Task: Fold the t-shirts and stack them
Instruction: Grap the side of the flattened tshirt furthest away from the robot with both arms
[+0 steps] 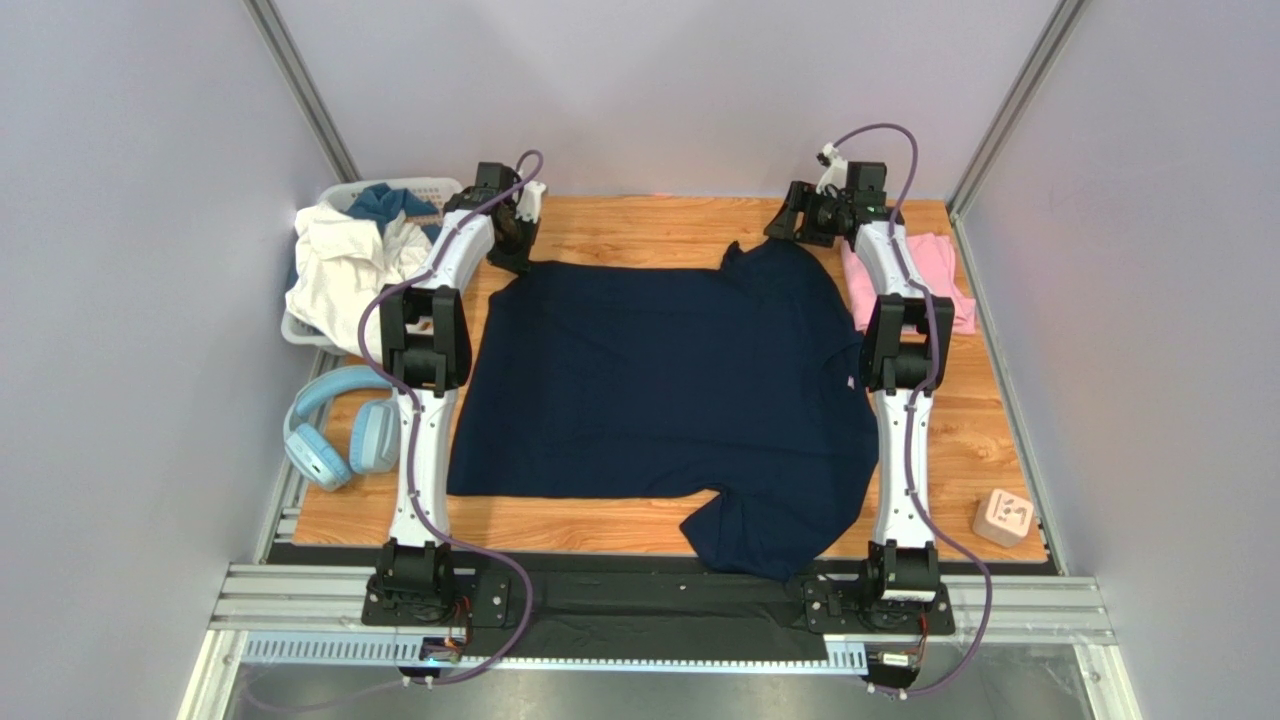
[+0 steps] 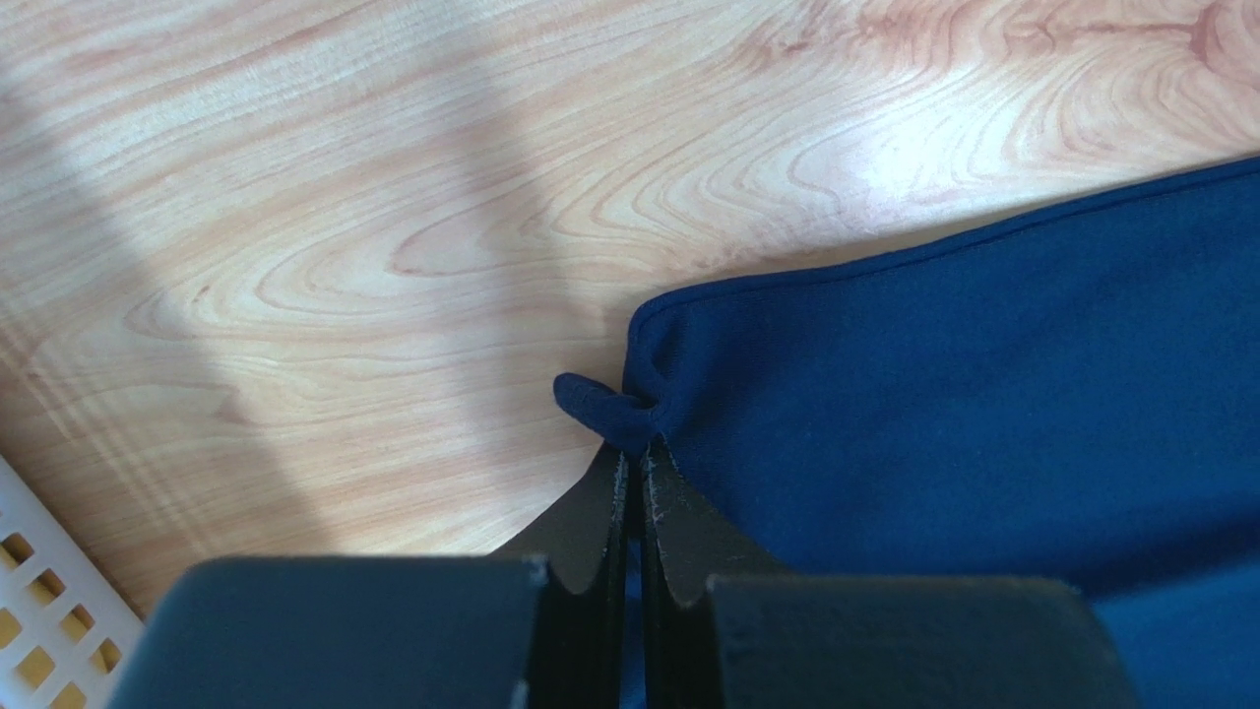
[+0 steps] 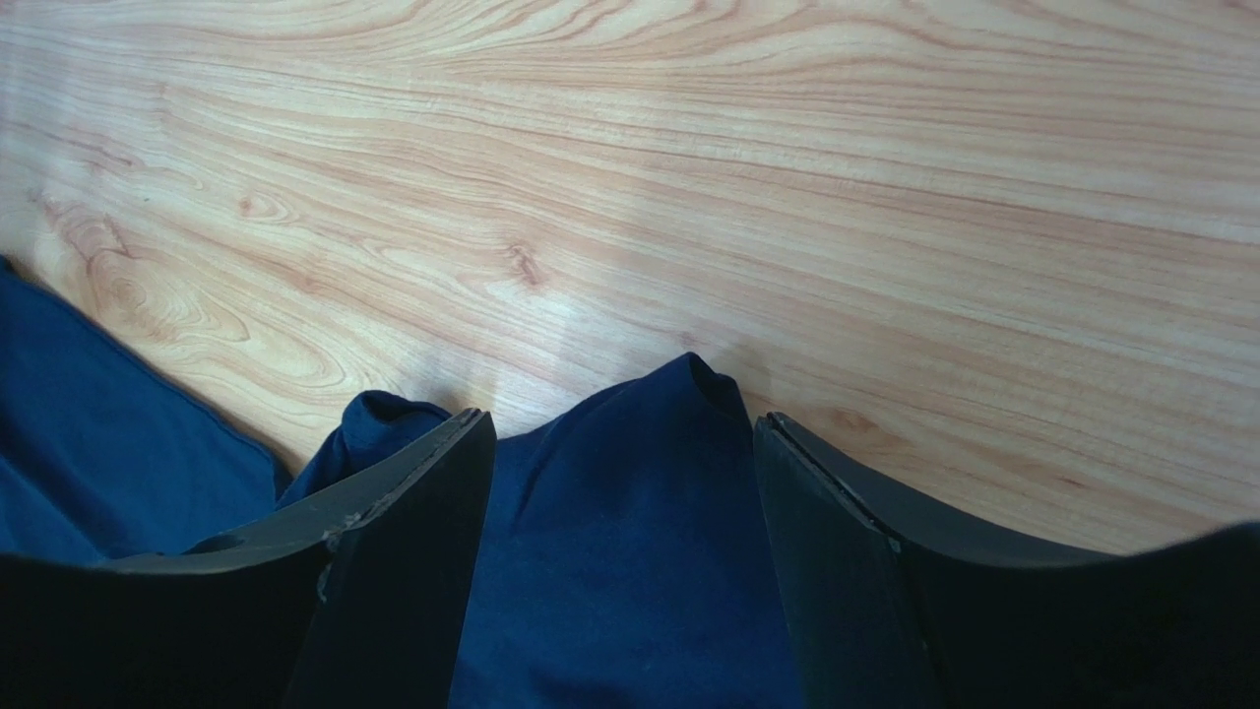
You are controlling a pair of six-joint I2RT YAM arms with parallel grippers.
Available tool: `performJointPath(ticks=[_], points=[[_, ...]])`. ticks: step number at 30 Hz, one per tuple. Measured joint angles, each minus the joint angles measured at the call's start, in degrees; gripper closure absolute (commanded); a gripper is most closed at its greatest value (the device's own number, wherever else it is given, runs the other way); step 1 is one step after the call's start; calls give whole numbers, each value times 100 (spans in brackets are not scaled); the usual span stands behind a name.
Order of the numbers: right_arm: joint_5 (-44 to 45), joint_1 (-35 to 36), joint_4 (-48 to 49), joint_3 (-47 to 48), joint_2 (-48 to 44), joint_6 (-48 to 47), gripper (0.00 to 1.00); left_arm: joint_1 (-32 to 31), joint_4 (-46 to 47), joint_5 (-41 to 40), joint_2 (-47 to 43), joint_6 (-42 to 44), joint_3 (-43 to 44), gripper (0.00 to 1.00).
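A large navy t-shirt (image 1: 661, 375) lies spread flat on the wooden table (image 1: 661, 518), one sleeve hanging toward the near edge. My left gripper (image 1: 511, 225) is at its far left corner and is shut on a small pinch of the hem (image 2: 639, 443); the rest of the navy cloth (image 2: 962, 399) spreads to the right. At the far right corner my right gripper (image 1: 793, 222) stands open. Navy cloth (image 3: 621, 562) bulges up between its wide fingers (image 3: 621, 421) without being clamped. A pink t-shirt (image 1: 939, 270) lies at the far right, partly hidden under the right arm.
A white basket (image 1: 353, 195) with white and blue clothes stands at the far left. Light-blue headphones (image 1: 338, 428) lie at the table's left edge. A small wooden block (image 1: 1004, 518) sits near the front right corner. Grey walls close in on three sides.
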Motion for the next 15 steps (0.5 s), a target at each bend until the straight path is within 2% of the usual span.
performJointPath(ticks=[15], points=[[382,-2,153,0,0,-175,27,0,-50,59,-24,0,-37,96]])
